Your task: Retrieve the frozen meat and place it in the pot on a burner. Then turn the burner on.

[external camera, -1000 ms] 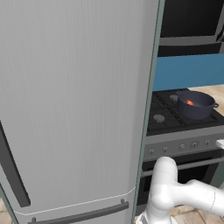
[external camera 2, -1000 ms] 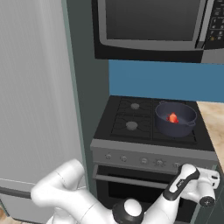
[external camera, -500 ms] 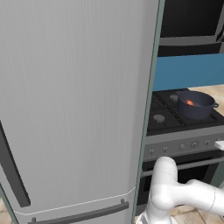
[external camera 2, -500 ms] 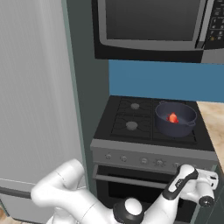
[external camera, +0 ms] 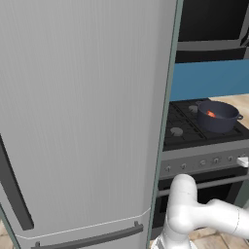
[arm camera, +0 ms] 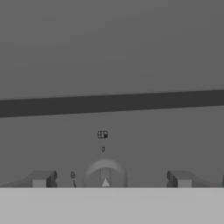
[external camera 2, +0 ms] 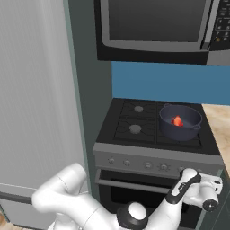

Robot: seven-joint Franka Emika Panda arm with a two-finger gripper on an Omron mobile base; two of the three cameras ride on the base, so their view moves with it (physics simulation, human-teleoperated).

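Frozen meat [external camera 2: 178, 121] sat in pot [external camera 2: 180, 121], up behind the spread-open hand [arm camera: 109, 179] facing a stove knob [arm camera: 105, 176]. Nudged marginally closer than before.

fridge [external camera: 82, 121]: brushed metal (matt) | pot [external camera 2: 180, 122]: matt | counter [external camera 2: 218, 121]: wood

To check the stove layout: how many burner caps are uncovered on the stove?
2 burner caps: one rear left, one front left. The pot stands on the right side and may hide others.
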